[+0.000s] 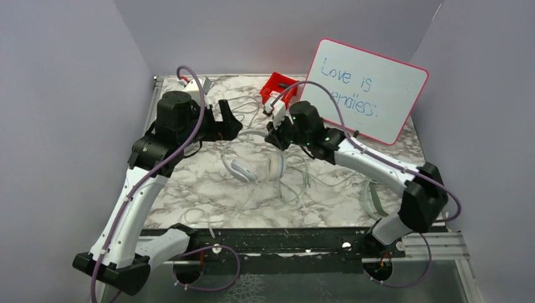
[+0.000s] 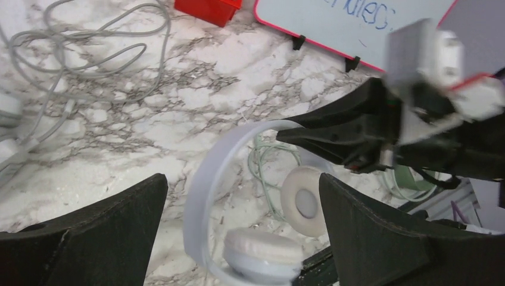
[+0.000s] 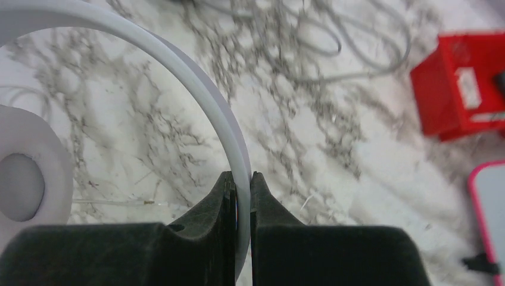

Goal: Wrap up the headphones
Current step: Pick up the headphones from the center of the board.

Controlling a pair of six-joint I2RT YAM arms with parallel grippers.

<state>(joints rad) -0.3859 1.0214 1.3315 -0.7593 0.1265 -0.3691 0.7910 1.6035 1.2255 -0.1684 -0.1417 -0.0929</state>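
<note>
R gripper (image 3: 240,179) pinched shut on headband (image 3: 178,65) of white headphones (image 1: 255,165), mid-surface (image 1: 189,183), prob. to steady them for wrapping. L gripper (image 2: 243,179) hovers over them wide open, empty, likely ready for loose cables (image 2: 89,65).

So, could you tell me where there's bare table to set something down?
Clearest patch: between the left arm and the white headphones. A smaller one lies between the cable tangle and the green band. The back, by the red box, is crowded with looped cables.
</note>
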